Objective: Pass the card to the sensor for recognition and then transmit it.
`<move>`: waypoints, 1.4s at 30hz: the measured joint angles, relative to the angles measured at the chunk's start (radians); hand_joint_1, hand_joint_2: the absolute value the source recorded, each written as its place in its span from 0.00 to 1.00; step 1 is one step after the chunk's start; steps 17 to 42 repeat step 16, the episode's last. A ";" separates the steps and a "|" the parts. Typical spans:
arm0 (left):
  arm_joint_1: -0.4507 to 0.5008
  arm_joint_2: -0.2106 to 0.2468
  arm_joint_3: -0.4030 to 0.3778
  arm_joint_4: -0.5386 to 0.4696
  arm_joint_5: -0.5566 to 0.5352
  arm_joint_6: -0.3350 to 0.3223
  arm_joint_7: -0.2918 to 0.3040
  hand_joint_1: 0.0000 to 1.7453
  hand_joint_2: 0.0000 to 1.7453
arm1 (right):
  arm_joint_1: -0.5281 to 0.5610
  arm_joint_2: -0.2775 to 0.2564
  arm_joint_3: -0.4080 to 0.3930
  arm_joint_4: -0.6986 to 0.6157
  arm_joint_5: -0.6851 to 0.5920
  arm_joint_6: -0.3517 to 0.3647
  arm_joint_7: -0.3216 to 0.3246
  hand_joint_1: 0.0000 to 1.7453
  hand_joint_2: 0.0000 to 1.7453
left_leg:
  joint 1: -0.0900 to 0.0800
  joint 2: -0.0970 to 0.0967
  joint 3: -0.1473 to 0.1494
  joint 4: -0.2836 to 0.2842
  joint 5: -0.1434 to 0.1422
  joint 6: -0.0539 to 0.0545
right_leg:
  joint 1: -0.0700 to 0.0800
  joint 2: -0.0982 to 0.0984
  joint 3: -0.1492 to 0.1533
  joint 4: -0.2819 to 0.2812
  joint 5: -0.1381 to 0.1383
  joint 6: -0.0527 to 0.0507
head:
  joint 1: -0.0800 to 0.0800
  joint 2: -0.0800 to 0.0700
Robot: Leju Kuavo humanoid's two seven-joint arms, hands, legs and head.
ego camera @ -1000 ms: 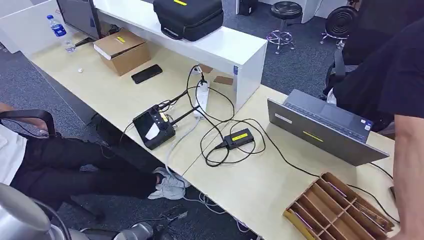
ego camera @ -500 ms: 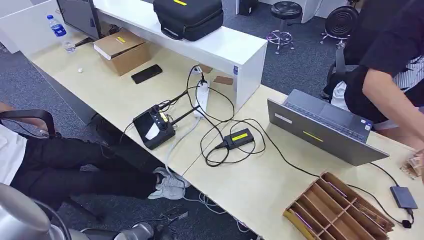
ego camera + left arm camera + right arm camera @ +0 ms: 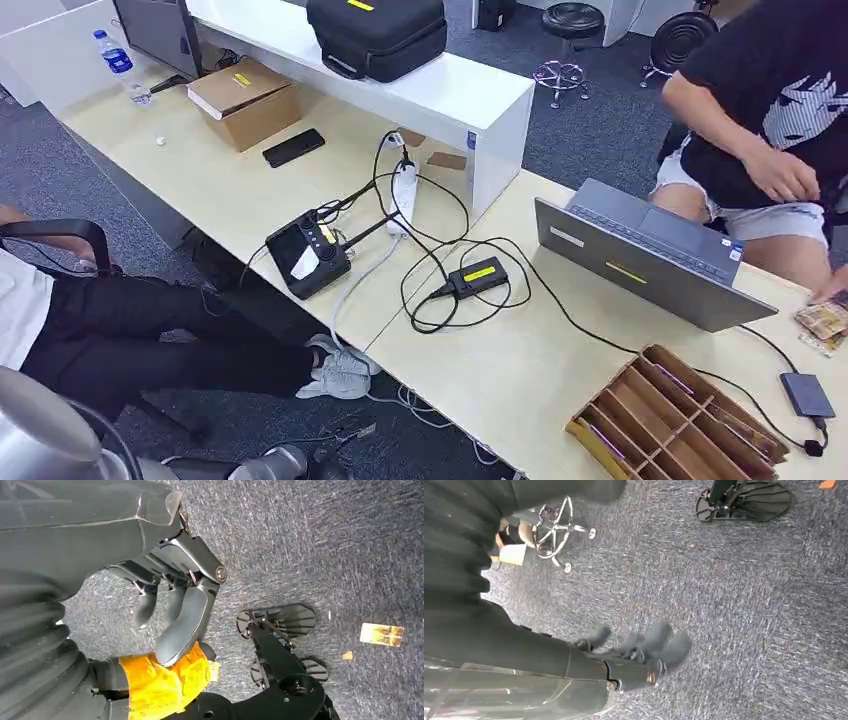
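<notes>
A black reader with a screen (image 3: pixel 307 258) stands on the beige desk (image 3: pixel 250 195), wired up. A small black box with a yellow label (image 3: pixel 478 275) lies to its right among looped cables. A stack of cards (image 3: pixel 824 323) rests at the desk's far right edge, by a person's fingers (image 3: pixel 832 292). My left hand (image 3: pixel 175 605) hangs over the grey carpet, fingers loosely apart and holding nothing. One card (image 3: pixel 381 634) lies on the floor beyond it. My right hand (image 3: pixel 639 647), blurred, also hangs over carpet with nothing in it.
A grey laptop (image 3: pixel 640 255) and a wooden divided tray (image 3: pixel 680 420) sit at the desk's right. Behind are a power strip (image 3: pixel 403 190), a phone (image 3: pixel 293 147), a cardboard box (image 3: pixel 245 102) and a black bag (image 3: pixel 378 35). One person sits at right (image 3: pixel 770 110), another at left (image 3: pixel 150 330).
The person at right has drawn back from the desk and sat down. Their arm no longer covers the right edge, where a stack of cards and a small black box now show.
</notes>
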 joint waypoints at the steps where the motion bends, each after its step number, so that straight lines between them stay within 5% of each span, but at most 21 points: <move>1: 0.000 0.000 0.000 0.000 0.000 0.001 0.000 0.28 1.00 | 0.000 0.000 0.000 0.000 0.000 0.000 0.000 0.00 1.00 | 0.000 0.000 0.000 0.000 0.000 0.000 | 0.000 0.000 0.000 0.000 0.000 0.000 | 0.000 0.000; 3: 0.000 0.000 0.000 0.000 0.000 0.007 0.005 0.00 1.00 | 0.000 0.000 0.000 0.000 0.003 -0.010 0.005 0.00 1.00 | 0.000 0.000 0.000 0.000 0.000 0.000 | 0.000 0.000 0.000 0.000 0.000 0.000 | 0.000 0.000; 8: 0.000 0.000 0.000 0.000 0.007 -0.013 0.017 0.00 1.00 | 0.000 0.000 0.000 0.000 0.015 -0.018 0.012 0.00 1.00 | 0.000 0.000 0.000 0.000 0.000 0.000 | 0.000 0.000 0.000 0.000 0.000 0.000 | 0.000 0.000; 9: 0.000 0.000 0.000 0.000 0.009 -0.019 0.018 0.00 1.00 | 0.000 0.000 0.000 0.000 0.018 -0.016 0.017 0.00 0.00 | 0.000 0.000 0.000 0.000 0.000 0.000 | 0.000 0.000 0.000 0.000 0.000 0.000 | 0.000 0.000; 10: 0.000 0.000 0.000 0.000 0.012 -0.027 0.020 0.00 0.00 | 0.000 0.000 0.000 0.000 0.018 -0.007 0.018 0.00 0.00 | 0.000 0.000 0.000 0.000 0.000 0.000 | 0.000 0.000 0.000 0.000 0.000 0.000 | 0.000 0.000; 16: 0.000 0.002 0.000 0.000 0.019 -0.055 0.026 0.00 0.00 | 0.000 -0.001 0.000 0.000 0.018 0.064 0.005 0.00 0.00 | 0.000 0.000 0.000 0.000 0.000 0.000 | 0.000 0.000 0.000 0.000 0.000 0.000 | 0.000 0.000; 42: 0.000 0.002 0.000 0.000 0.019 -0.055 0.026 0.00 0.00 | 0.000 -0.001 0.000 0.000 0.018 0.064 0.005 0.00 0.00 | 0.000 0.000 0.000 0.000 0.000 0.000 | 0.000 0.000 0.000 0.000 0.000 0.000 | 0.000 0.000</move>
